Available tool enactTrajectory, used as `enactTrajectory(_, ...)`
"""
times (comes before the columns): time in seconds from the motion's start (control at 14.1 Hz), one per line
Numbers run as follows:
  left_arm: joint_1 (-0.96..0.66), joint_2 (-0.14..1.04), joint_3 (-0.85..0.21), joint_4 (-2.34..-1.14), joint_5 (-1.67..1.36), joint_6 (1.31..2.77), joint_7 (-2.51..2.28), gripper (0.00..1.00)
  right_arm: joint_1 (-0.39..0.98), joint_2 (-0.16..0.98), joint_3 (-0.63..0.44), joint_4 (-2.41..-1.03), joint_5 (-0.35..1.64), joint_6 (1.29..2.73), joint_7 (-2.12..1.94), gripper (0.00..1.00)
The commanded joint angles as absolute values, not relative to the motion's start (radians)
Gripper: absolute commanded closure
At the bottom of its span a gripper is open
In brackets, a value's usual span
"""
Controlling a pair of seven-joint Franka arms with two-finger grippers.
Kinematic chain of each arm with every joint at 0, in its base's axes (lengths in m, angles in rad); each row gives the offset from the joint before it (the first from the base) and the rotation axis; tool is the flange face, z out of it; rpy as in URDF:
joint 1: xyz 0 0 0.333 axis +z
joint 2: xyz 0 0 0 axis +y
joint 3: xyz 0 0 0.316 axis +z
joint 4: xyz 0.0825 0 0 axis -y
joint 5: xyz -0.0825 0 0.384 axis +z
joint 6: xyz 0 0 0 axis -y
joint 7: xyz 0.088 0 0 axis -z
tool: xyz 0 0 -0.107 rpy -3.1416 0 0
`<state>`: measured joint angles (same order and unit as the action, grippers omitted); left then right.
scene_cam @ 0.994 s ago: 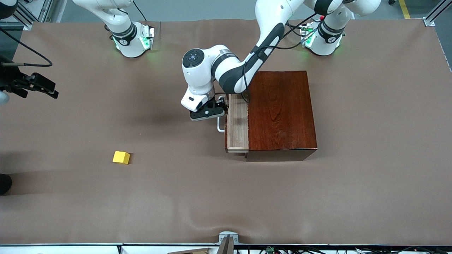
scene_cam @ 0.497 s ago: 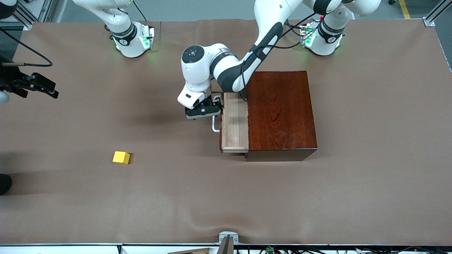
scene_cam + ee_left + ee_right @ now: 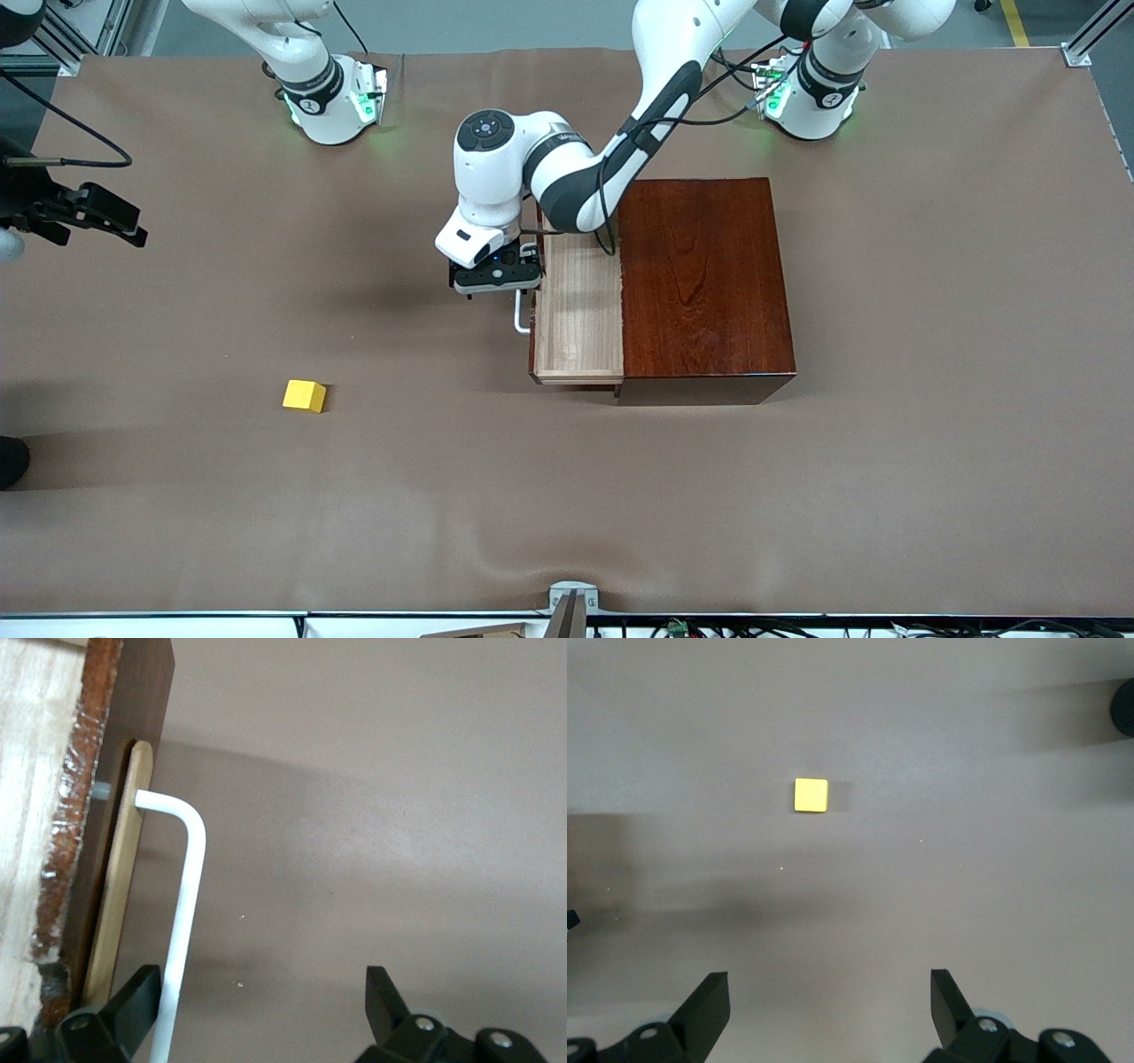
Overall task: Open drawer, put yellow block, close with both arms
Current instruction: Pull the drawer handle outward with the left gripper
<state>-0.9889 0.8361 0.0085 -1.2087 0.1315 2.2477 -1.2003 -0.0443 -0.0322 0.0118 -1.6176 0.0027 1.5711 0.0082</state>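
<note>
While the drawer [image 3: 578,310] stands partly out of its mahogany box [image 3: 704,283], I see the left end effector [image 3: 496,282] open around the white handle [image 3: 182,912]. Well apart lies the yellow block [image 3: 304,395] on the table [image 3: 930,354]; the right end effector [image 3: 102,217] waits open above.

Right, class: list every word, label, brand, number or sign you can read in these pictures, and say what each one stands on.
None can be read.
Left arm: a small dark marking on the white link beside the grey band, too small to read.
Right arm's base and left arm's base: a small mark on each dark band, too blurred to read.
Yellow block, drawer, wooden box: plain, no text.
</note>
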Motion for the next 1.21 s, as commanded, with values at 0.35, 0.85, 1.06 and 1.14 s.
enactTrajectory(0.35, -0.991, 0.810, -0.011, -1.164, 0.115, 2.324, -1.227, 0.00, -0.051, -0.037, 0.015, -1.611, 0.001, 1.565, 0.002, 0.00)
enactTrajectory(0.85, -0.991, 0.775, -0.003, -1.164, 0.133, 2.203, -1.226, 0.00, -0.049, -0.037, 0.014, -1.611, 0.003, 1.572, 0.002, 0.00)
enactTrajectory(1.06, -0.985, 0.724, -0.003, -1.164, 0.127, 2.183, -1.226, 0.00, -0.051, -0.035, 0.015, -1.611, 0.005, 1.575, 0.003, 0.00)
enactTrajectory(1.14, -0.977, 0.703, -0.002, -1.164, 0.127, 2.181, -1.226, 0.00, -0.051, -0.035, 0.014, -1.611, 0.005, 1.575, 0.003, 0.00)
